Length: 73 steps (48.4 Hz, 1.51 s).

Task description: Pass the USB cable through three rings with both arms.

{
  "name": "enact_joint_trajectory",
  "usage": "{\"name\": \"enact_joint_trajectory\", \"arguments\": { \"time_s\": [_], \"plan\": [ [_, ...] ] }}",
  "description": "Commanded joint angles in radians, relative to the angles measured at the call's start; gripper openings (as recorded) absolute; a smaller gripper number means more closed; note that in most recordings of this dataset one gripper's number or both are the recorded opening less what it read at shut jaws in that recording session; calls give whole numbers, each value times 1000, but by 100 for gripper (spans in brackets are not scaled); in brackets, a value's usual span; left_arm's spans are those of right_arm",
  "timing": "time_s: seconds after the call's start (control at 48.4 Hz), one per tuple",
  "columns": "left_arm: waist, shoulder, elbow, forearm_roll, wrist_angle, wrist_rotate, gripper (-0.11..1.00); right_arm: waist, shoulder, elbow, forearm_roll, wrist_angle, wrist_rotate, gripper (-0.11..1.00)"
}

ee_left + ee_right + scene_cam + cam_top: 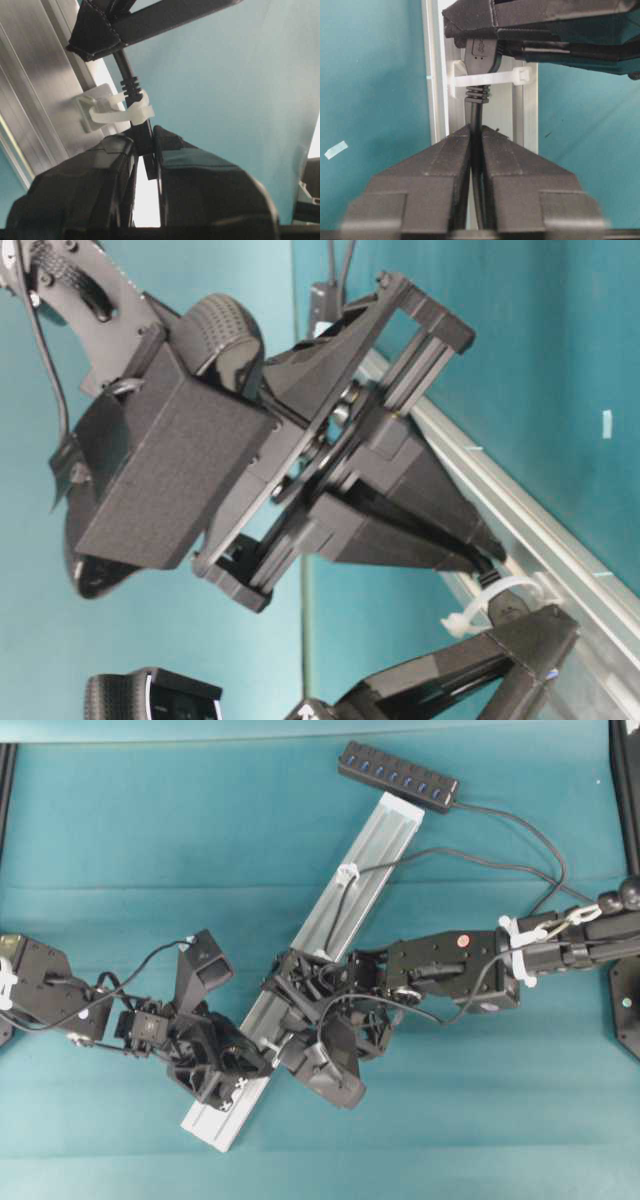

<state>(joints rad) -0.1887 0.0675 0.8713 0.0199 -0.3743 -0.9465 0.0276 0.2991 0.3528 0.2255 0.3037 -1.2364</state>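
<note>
Teal table (pixel 120 830), seen from above.
A silver rail (pixel 372 870) lies diagonally on it; a black hub (pixel 398 776) sits just beyond the rail's far end.

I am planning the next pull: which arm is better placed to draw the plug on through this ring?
Left. The left claw grips the thin black USB cable's plug beyond the translucent white plastic ring; the right claw holds cord behind it.

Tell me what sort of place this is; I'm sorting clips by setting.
Probably a robotics lab test bench, not a home or factory. A teal padded table carries only a silver rail with white loop clips, a black USB hub, and two black robot arms.
</note>
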Motion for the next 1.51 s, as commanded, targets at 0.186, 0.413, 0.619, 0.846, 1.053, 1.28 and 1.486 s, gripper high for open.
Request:
{"name": "enact_joint_trajectory", "arguments": {
  "time_s": [0.186, 0.413, 0.619, 0.846, 1.053, 1.28, 1.486],
  "plan": [
    [-5, -25, -11, 3, -9, 3, 10, -8, -5, -6, 2, -12, 14, 82],
    [-9, -31, -2, 3, -9, 0, 10, -9, -18, -5, 2, -17, 14, 87],
    [-18, -66, 29, 3, -9, -29, 10, -20, -41, 17, 2, -18, 14, 87],
    [-57, -101, 63, 3, -6, -72, 10, -38, -66, 46, 2, -35, 14, 87],
    [-95, -97, 44, 3, 57, -98, 10, -75, -89, 55, 2, -57, 14, 87],
    [-107, -100, 51, 3, 61, -118, 9, -107, -110, 69, 0, -55, 14, 86],
    [-152, -110, 67, 3, 63, -160, 10, -121, -140, 101, -3, -57, 12, 87]
  ]
}}
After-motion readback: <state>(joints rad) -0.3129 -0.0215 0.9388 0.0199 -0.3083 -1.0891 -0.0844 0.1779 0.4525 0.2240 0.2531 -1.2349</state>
